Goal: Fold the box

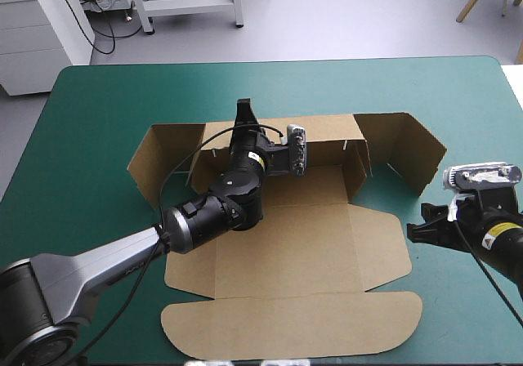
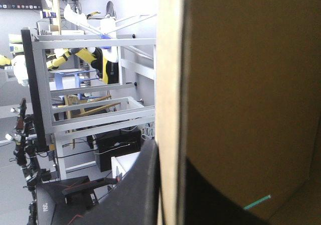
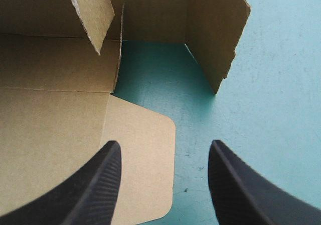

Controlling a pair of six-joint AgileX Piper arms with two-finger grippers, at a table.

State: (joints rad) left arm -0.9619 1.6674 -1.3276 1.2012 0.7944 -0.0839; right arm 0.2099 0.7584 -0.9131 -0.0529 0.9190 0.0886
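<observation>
The box is plain brown board, its cut edge paler where it runs between the left gripper's black fingers. Ahead of the right gripper the table cover is teal-green. That gripper's fingers are black with fine ribbing.

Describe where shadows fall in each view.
High view: even light, the box throws only thin shadows on the teal-green cover. Right wrist view: the cover between the raised walls is darkened. Left wrist view: the box's near face lies in shade.
</observation>
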